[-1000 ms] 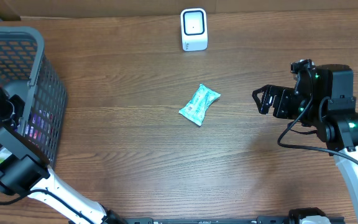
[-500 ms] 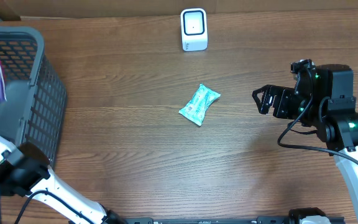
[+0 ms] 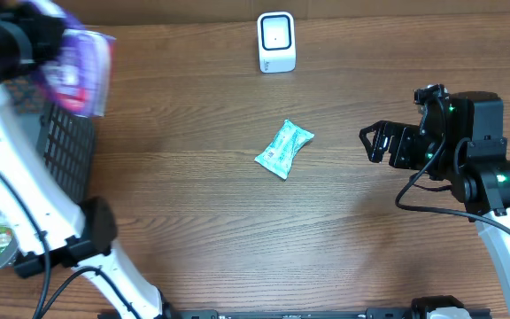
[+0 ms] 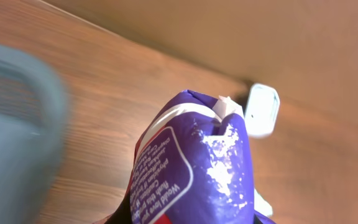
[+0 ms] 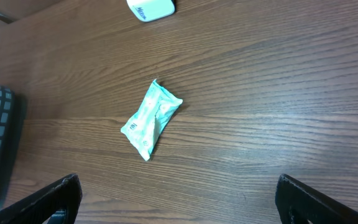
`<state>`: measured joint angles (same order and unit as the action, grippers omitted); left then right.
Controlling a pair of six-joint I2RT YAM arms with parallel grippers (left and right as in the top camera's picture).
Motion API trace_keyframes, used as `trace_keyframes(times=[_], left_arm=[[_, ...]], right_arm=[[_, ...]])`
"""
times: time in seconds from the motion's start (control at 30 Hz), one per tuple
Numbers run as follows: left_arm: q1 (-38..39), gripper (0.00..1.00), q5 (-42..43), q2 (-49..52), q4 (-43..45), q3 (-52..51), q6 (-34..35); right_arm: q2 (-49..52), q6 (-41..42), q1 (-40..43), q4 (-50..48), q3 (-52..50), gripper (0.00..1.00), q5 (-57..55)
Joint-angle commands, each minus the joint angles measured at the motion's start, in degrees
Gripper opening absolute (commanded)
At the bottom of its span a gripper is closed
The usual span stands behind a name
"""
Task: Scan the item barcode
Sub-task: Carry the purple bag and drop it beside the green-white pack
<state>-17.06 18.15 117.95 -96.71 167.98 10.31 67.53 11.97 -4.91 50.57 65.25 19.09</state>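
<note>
1. The purple bag (image 3: pixel 78 66) is off the table, at about ten o'clock in the overhead view, over the far rim of the basket (image 3: pixel 65 151). The left wrist view shows its glossy face with white print. No barcode can be made out there.

2. The left gripper (image 3: pixel 20 40) is clamped nearly closed on the bag's upper end. It is blurred in the overhead view, and the bag hides its fingers from the wrist camera.

3. The scanner (image 3: pixel 276 42) stands at twelve o'clock on the table (image 3: pixel 193 248), roughly at three o'clock from the bag and well apart from it. Its window seems to face the middle of the table.

4. A green packet (image 3: pixel 284 149) lies flat near the table's centre, at six o'clock from the scanner. Whether it has been scanned cannot be told.

5. The right gripper (image 3: pixel 367 144) hovers at three o'clock with its jaws spread wide, holding nothing and pointing toward the green packet.

6. Progress, as a judgement: the pick is done and the scan is not. The bag has yet to be carried across to the scanner and turned so its barcode faces the window.
</note>
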Motion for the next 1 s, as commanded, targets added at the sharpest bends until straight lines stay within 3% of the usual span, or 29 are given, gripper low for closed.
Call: trace_keyframes(times=[0.0, 0.17, 0.37, 0.57, 0.6, 0.67, 0.7, 0.77, 0.83, 0.97], left_arm=[[8.66, 0.04, -6.58, -0.90, -0.09, -2.99, -2.80], [19.41, 0.04, -16.55, 1.11, 0.48, -14.12, -0.33], [25.20, 0.05, -15.93, 5.29, 1.88, -29.11, 2.12], [29.22, 0.07, -15.80, 8.87, 11.74, -44.89, 2.27], [29.49, 0.12, -15.87, 8.94, 13.25, -47.10, 2.64], [29.57, 0.39, -15.78, 8.96, 15.98, -50.95, 2.54], [29.57, 0.69, -15.80, 8.98, 16.72, -52.59, 1.97], [29.57, 0.86, -15.82, 9.03, 16.76, -52.78, 1.51], [29.38, 0.97, -16.26, 8.76, 16.48, -52.06, 1.46], [29.11, 0.98, -17.64, 8.63, 13.66, -47.12, 1.49]], right_arm=[[0.02, -0.26, -0.28, -0.28, 1.09, 1.00, 0.07], [0.02, -0.26, -0.28, -0.28, 1.09, 1.00, 0.07], [0.02, -0.26, -0.28, -0.28, 1.09, 1.00, 0.07], [0.02, -0.26, -0.28, -0.28, 1.07, 1.00, 0.07], [0.02, -0.26, -0.28, -0.28, 1.07, 1.00, 0.07], [0.02, -0.26, -0.28, -0.28, 1.07, 1.00, 0.07], [0.02, -0.26, -0.28, -0.28, 1.07, 1.00, 0.07], [0.02, -0.26, -0.28, -0.28, 1.09, 1.00, 0.07], [0.02, -0.26, -0.28, -0.28, 1.09, 1.00, 0.07], [0.02, -0.26, -0.28, -0.28, 1.07, 1.00, 0.07]])
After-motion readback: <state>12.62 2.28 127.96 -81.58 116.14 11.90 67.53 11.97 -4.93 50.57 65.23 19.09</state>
